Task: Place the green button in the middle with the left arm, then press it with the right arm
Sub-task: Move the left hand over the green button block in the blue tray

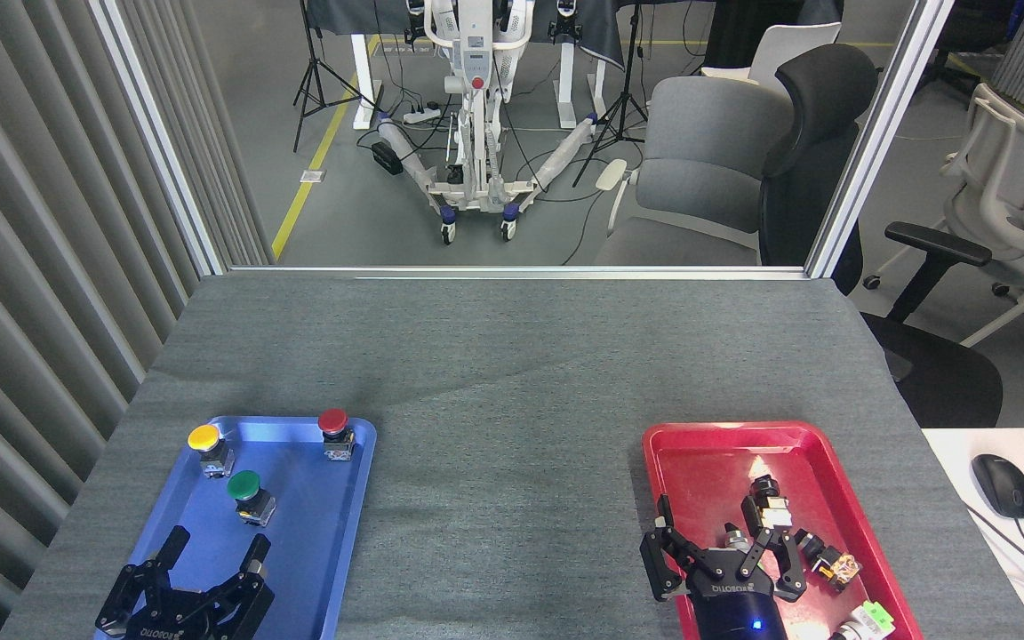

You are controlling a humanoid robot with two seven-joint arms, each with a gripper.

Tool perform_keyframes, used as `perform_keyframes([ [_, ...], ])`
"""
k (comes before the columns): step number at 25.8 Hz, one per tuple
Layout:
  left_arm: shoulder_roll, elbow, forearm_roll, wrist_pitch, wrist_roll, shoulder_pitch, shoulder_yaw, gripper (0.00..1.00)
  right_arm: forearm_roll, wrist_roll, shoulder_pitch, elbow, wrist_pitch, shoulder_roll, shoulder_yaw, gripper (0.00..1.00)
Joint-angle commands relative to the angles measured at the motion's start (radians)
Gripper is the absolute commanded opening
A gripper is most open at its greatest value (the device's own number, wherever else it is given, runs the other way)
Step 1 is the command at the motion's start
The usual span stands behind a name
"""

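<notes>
My left pincer spread wide, empty, just short of green button upright in blue tray. Pickup step pending; next: reach forward, straddle cap. Right pincer wide over red tray.

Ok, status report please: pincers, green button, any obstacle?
Left pincer open, empty, above blue tray. Right pincer open over red tray. Green button untouched. Path clear.

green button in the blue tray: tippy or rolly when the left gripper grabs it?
The green button stands upright on a small square body under a wider round cap, so probably top-heavy and apt to tip if nudged. Toppled, the cap might roll. It looks rigid, likely light.
</notes>
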Motion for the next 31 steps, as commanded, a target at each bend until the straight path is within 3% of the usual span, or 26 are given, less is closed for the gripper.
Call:
perform_keyframes([
  [1,0.002,0.003,0.012,-0.004,0.005,-0.005,0.000,1.00,-0.002,-0.001,0.000,0.002,0.000,0.000,0.000,1.00],
  [31,0.012,0.026,0.008,-0.038,0.059,-0.014,0.029,0.99,-0.007,-0.001,-0.001,0.011,-0.007,-0.003,0.000,1.00],
])
